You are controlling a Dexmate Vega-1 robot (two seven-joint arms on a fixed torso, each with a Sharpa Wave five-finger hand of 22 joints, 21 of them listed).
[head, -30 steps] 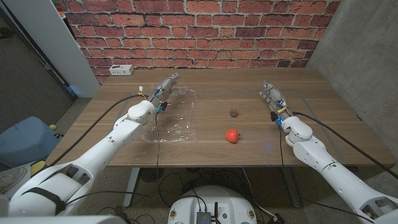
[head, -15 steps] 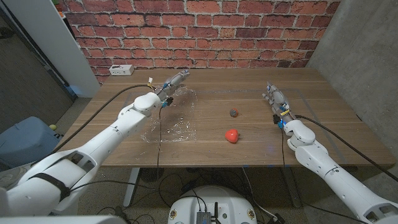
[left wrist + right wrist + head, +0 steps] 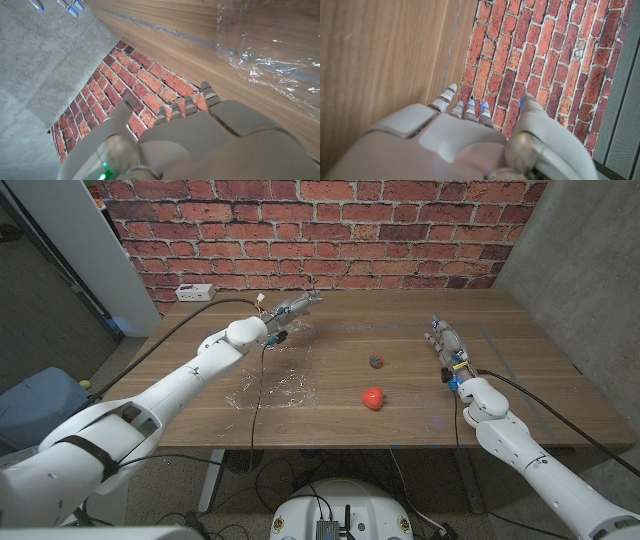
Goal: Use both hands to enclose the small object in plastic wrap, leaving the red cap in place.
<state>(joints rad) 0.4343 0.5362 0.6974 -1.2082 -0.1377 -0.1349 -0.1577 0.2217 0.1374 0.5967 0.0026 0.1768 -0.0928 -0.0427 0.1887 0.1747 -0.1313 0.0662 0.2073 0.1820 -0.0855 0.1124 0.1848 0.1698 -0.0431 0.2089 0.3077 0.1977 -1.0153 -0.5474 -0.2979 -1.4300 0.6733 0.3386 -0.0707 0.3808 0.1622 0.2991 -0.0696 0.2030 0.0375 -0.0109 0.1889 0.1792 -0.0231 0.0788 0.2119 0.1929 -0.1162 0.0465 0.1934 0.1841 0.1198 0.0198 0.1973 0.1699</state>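
A small grey object (image 3: 376,361) sits mid-table, and the red cap (image 3: 373,397) lies just nearer to me, apart from it. A crumpled sheet of clear plastic wrap (image 3: 276,376) is spread on the wood to their left; its edge (image 3: 270,55) also appears in the left wrist view. My left hand (image 3: 298,305) hovers past the wrap's far corner, its fingers (image 3: 192,105) stretched out and holding nothing. My right hand (image 3: 444,338) stands to the right of the grey object, well apart from it. Its fingers (image 3: 465,107) are straight and empty.
A white power strip (image 3: 196,292) lies at the table's far left corner, in front of the brick wall (image 3: 330,230). A blue bin (image 3: 40,405) stands on the floor to the left. Bare wood (image 3: 420,315) lies between the hands.
My left arm has swung away from me and to the right, from over the wrap's far part to beyond its far corner. The right hand has barely shifted.
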